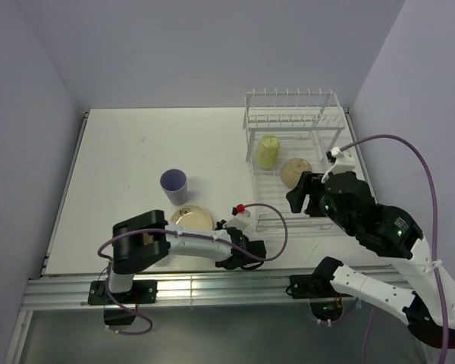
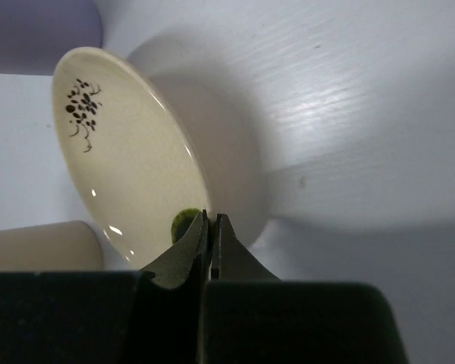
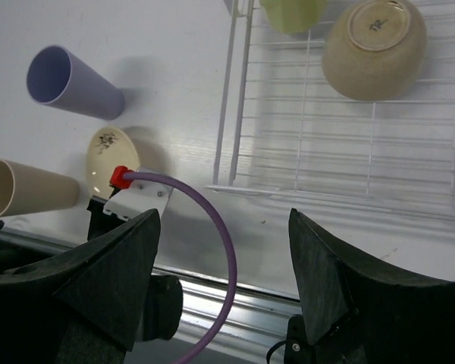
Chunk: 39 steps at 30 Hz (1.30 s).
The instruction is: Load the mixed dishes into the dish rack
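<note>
Because the left jaws are pressed together on only a thin bite of the plate's near rim, the main danger on the way across the desk (image 1: pixel 136 152) to the rack (image 1: pixel 288 214) is that the plate (image 2: pixel 129 159) swings or slips out of the pinch and drops; a glazed, sloping rim gives little to hold. The right jaws hang spread and empty over the rack's near edge, so the two arms could clash there if the left one comes in without room. A lift that sweeps sideways could also knock the tan tumbler (image 2: pixel 38 246), which stands just beside the plate, or the lavender tumbler (image 1: pixel 174 184) a little further off. The plate sits near the front of the desk, left of the rack, face up, its flower mark (image 2: pixel 82 114) on the side away from the pinch. Being round, it has no long axis across its face. Its thin axis runs roughly up and down, so it would have to be tipped on edge to stand in the rack.
</note>
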{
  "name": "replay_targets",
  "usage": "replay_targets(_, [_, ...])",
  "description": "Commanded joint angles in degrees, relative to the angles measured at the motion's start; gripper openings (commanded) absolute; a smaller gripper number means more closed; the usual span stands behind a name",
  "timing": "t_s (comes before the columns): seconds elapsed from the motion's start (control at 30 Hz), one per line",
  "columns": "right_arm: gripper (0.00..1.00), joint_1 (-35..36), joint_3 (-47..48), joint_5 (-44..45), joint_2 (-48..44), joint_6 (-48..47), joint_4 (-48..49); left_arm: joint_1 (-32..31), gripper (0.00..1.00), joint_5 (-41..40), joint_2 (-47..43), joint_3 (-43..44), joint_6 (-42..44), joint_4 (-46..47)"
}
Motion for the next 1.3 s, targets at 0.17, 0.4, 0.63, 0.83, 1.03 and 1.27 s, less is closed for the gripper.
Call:
replay_targets(0.17, [0.76,0.0,28.1,-1.4,13.5,-0.8,-11.4,-2.0,0.0,13.5,-16.3,17.8,6.2,-6.3])
replay_targets(0.4, [0.76,-17.2,45.2,-27.4,25.4,-1.4,-21.7,-2.2,0.0,26.3,-20.9,37.8,5.9,-14.6])
replay_targets(0.63, [0.75,-21.4,29.2,-38.4,18.4,-5.8,-11.7,1.7,0.0,35.8,-29.4,37.5,3.4,-10.5])
replay_targets(0.83, [0.77,-22.1,19.8,-48.9,13.8,-6.6,-3.9,10.8,0.0,51.2,-36.4,33.4,3.7,0.8])
replay_targets(1.03, [0.76,-22.1,18.0,-57.2,13.4,-7.8,1.4,20.0,0.0,60.8,-37.2,33.2,2.0,5.3])
replay_targets(1.27, [0.73,-21.9,21.8,-44.0,11.8,-10.5,-2.4,22.4,0.0,56.0,-29.7,41.7,-2.2,2.3])
